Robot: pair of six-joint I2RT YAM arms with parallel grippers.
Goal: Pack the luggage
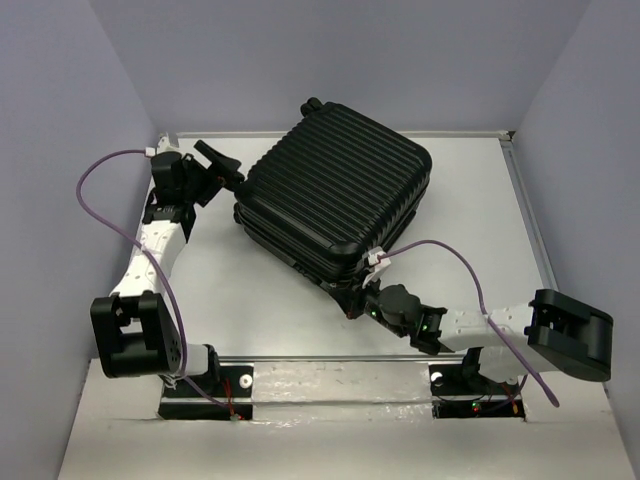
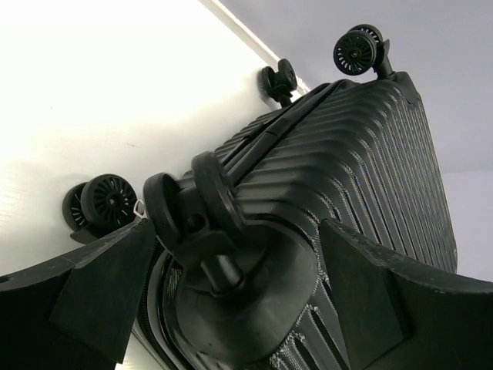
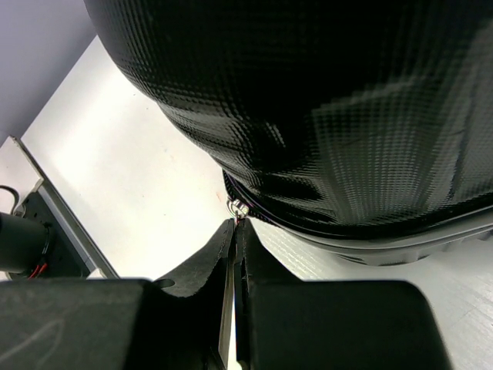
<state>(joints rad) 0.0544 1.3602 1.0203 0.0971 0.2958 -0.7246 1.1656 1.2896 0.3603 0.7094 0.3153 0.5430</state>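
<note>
The luggage [image 1: 340, 195], a black ribbed hard-shell suitcase, lies closed and turned at an angle on the white table [image 1: 230, 290]. My left gripper [image 1: 228, 168] is open at its left corner. In the left wrist view the fingers [image 2: 108, 293] straddle a caster wheel [image 2: 192, 208] on the luggage [image 2: 362, 162], not touching it. My right gripper [image 1: 352, 305] is at the near corner. In the right wrist view the right gripper [image 3: 236, 225] is shut on a small metal zipper pull [image 3: 240, 208] at the seam under the luggage [image 3: 308, 116].
Grey walls close in the table on three sides. A raised rail [image 1: 340, 362] runs along the near edge by the arm bases. Other wheels [image 2: 108, 202] [image 2: 354, 52] stick out from the suitcase's end. Purple cables [image 1: 100, 200] loop off both arms.
</note>
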